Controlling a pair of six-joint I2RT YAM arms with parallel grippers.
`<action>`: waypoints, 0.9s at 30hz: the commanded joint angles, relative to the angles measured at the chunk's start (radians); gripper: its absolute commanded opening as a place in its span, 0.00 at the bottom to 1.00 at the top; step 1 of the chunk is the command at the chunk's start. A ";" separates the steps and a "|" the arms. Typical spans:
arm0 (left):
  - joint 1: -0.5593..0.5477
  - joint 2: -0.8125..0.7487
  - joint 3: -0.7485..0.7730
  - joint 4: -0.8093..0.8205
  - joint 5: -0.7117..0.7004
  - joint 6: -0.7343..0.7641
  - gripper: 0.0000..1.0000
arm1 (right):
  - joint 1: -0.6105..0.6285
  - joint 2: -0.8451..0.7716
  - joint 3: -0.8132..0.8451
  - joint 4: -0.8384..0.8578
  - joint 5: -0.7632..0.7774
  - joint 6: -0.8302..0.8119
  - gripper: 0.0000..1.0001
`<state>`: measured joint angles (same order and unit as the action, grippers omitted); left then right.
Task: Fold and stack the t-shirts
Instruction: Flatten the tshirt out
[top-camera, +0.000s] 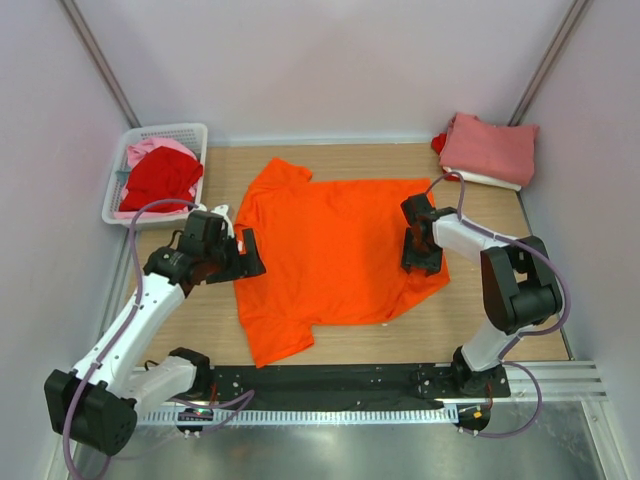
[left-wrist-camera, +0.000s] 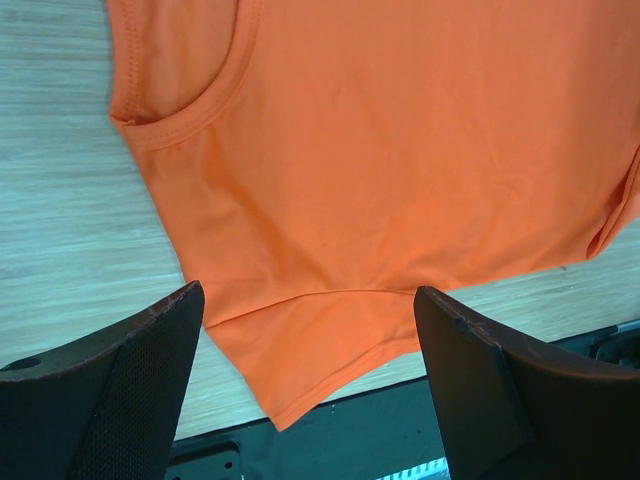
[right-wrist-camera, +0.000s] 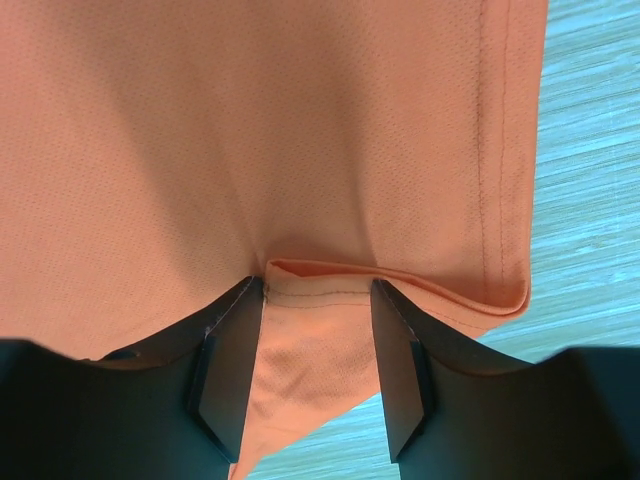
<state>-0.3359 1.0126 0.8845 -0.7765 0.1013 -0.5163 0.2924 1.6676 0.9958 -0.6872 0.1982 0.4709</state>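
Orange shirt (top-camera: 335, 255): lying flat mid-desk (top-camera: 370, 160), neck at 9 o'clock, hem at 3 o'clock, sleeves at 12 and 6. It is spread so that both ends are within reach for a fold.
Right arm (top-camera: 500, 270): reaching in from 5 o'clock, elbow raised, wrist tipping down onto the shirt's 3 o'clock edge.
Right jaws: standing part-way apart, straddling a raised fold of hem (right-wrist-camera: 400, 285). Both tips are touching cloth, but a gap is showing between them, so there is no pinch yet.
Left arm (top-camera: 140, 300): stretching from 7 o'clock to the shirt's 9 o'clock edge, wrist looking past the neckline (left-wrist-camera: 190, 110).
Left jaws: standing wide open, holding nothing, hovering over the neck end.
Why so: each arm is probably taking one end, so the hem can be carried over toward the neck.
Stack (top-camera: 490, 148): sitting at 2 o'clock with a salmon shirt folded on top, likely waiting for this one.
Basket (top-camera: 190, 130): sitting at 10 o'clock, holding a red shirt (top-camera: 160, 178) and a pink shirt (top-camera: 150, 150), both crumpled.
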 joint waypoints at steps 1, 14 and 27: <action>-0.014 -0.012 -0.002 0.034 0.000 0.002 0.86 | 0.001 -0.011 0.047 0.018 0.032 0.012 0.53; -0.023 -0.019 -0.001 0.033 -0.012 0.001 0.86 | 0.022 -0.016 0.049 -0.002 0.032 0.020 0.46; -0.023 -0.009 0.001 0.031 -0.009 0.002 0.86 | 0.034 0.000 -0.009 0.025 0.053 0.018 0.40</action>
<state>-0.3546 1.0122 0.8841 -0.7746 0.0978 -0.5163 0.3237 1.6676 0.9924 -0.6838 0.2226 0.4782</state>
